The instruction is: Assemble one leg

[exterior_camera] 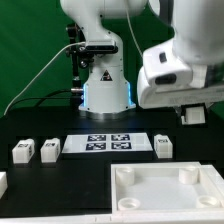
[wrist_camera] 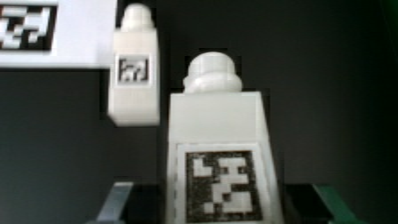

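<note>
Black counter before a green backdrop — one leg sits clamped between the jaws. A second leg lies just beside a corner of the marker board.

Cut off, blurred
In the wrist view the near leg runs off the picture's edge, and only blurred tips of the claw show beside it; they hold it. In the exterior view the tray and a white piece are cut off.
</note>
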Available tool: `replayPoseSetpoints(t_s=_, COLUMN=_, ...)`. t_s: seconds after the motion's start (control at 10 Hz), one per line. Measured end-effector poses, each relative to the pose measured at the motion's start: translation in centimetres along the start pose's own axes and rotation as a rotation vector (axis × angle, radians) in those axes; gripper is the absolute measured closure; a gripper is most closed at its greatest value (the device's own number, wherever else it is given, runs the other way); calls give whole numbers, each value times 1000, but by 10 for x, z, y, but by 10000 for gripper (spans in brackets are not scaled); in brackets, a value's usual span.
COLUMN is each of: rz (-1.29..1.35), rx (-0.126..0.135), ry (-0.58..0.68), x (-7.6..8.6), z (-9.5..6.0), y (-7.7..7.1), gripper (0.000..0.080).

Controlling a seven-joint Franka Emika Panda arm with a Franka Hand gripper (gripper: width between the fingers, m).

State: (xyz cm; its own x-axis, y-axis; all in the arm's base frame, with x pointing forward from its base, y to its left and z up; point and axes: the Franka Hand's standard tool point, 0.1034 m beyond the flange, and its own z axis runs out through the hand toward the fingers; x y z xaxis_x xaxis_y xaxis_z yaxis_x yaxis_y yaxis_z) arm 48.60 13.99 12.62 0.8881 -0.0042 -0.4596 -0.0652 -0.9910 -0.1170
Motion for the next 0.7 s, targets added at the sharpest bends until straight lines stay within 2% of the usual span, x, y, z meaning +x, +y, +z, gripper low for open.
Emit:
replayPoseSetpoints(t_s=0.2, rz=7, rx=0, ry=172, x=14, z=-26, y=-11, gripper=508)
replayPoseSetpoints(t_s=0.3, rz=6, rx=3, ry=248, x=14, z=-26, y=-18, gripper=508)
replayPoseSetpoints(t_s=0.7, rz=-17, rx=44, ry=668, x=21, z=-31, y=-19, gripper=508)
